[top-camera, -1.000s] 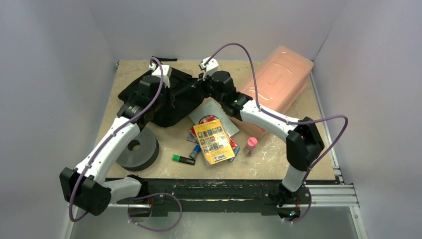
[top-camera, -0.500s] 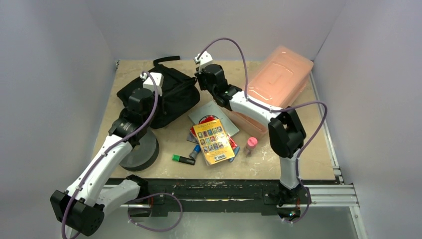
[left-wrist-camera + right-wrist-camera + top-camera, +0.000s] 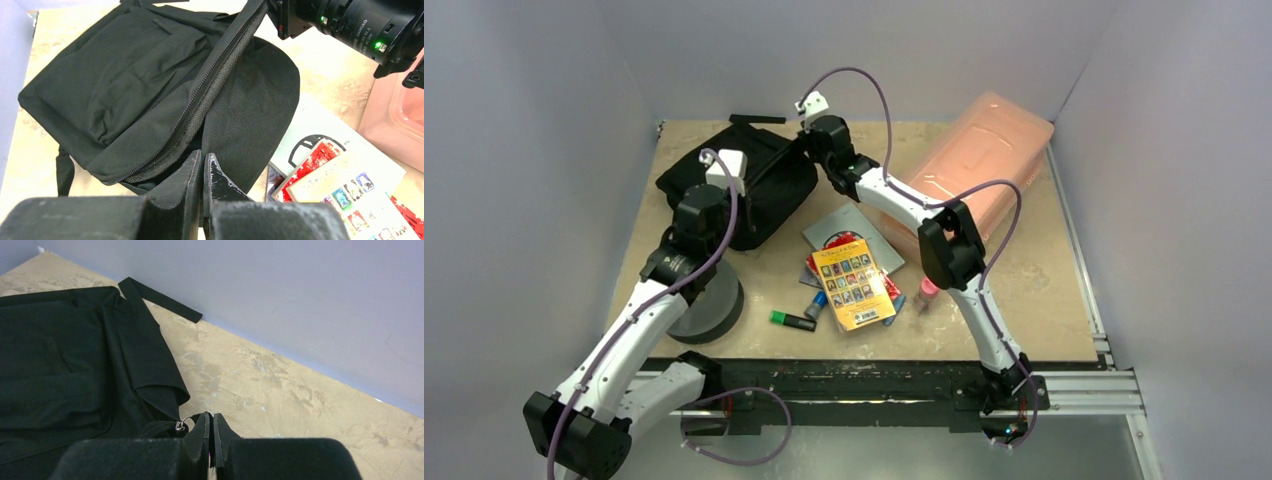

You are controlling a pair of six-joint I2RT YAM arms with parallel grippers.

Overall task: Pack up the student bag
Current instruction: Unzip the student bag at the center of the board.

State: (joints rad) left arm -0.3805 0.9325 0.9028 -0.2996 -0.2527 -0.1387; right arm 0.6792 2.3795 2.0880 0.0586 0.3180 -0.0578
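The student bag (image 3: pixel 774 195), a large soft black fabric backpack, lies slumped on its side, near the translucent pink plastic box (image 3: pixel 984 160) but apart from it, on the side of the box where the loose books lie. The left gripper (image 3: pixel 202 162) has its jaws pressed together, and they appear to pinch the fabric beside the black zipper band (image 3: pixel 210 85). The right gripper (image 3: pixel 210 427), nearer the box, is likewise closed tight, with the small metal zip pull (image 3: pixel 181 426) at its fingertips. The pull tab itself is hidden, so you should treat that hold as probable only. The band runs from the right gripper past the left gripper's fingertips, which suggests that the right one has it. Expect the bag to be light and limp: it offers no rigid edge, its mouth will likely collapse once released, and woven cloth can slide out of a thin pinch. Take hold at the stitched zipper band or the pull, not at loose panel cloth.
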